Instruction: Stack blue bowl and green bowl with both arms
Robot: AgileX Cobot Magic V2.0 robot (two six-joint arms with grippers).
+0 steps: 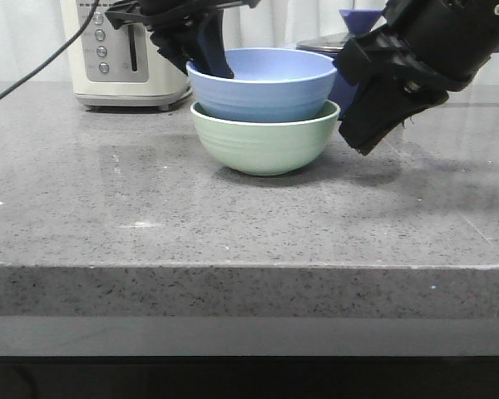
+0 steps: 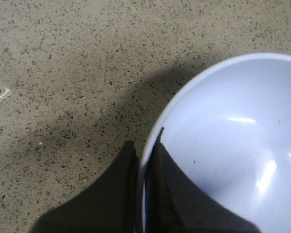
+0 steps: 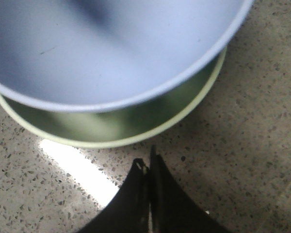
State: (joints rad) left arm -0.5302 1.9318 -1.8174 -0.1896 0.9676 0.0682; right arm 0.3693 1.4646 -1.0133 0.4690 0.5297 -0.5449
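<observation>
The pale blue bowl sits nested in the mint-green bowl on the grey counter. My left gripper is shut on the blue bowl's left rim, one finger inside and one outside. In the right wrist view the blue bowl lies over the green bowl. My right gripper is shut with nothing in it, just clear of the green rim. In the front view the right gripper hangs to the right of the bowls, tips low.
A cream toaster stands at the back left. Behind the bowls at the back right is a dark navy pot. The counter's front edge runs across the foreground.
</observation>
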